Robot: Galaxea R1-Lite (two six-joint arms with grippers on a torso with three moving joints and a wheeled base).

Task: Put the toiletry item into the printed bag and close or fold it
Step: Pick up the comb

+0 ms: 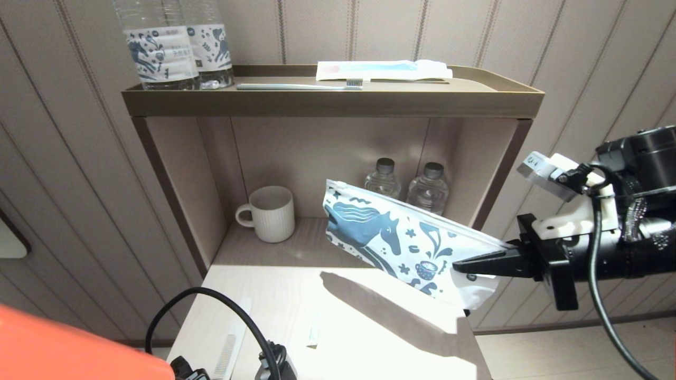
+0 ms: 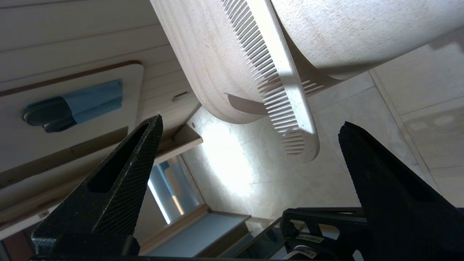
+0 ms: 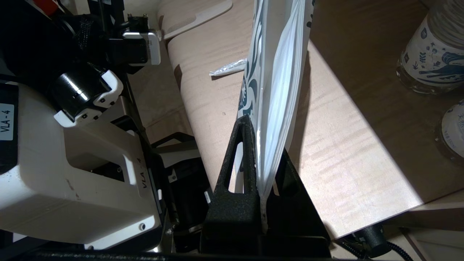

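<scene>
The wooden counter (image 1: 369, 327) under the shelf unit (image 1: 332, 100) is your work surface, and the printed bag (image 1: 391, 237) hangs above its right part, lifted clear and slanting down towards the right edge. Your right gripper (image 1: 467, 265) is clamped on the bag's lower right end; in the right wrist view the two walls of the pouch stand slightly apart above the jaws, so keep that grip steady and the mouth turned towards the left arm.

The comb (image 2: 279, 76) lies at the counter's near left corner, its end overhanging the edge. Your left gripper (image 2: 250, 127) waits just above that overhang with jaws spread wide and nothing between them. Bring it in so the fingers straddle the overhanging end, then close across the flat spine rather than the teeth, which I judge would flex and slip.

A small sachet (image 1: 313, 331) lies mid-counter, well apart from the comb; leave it.
</scene>
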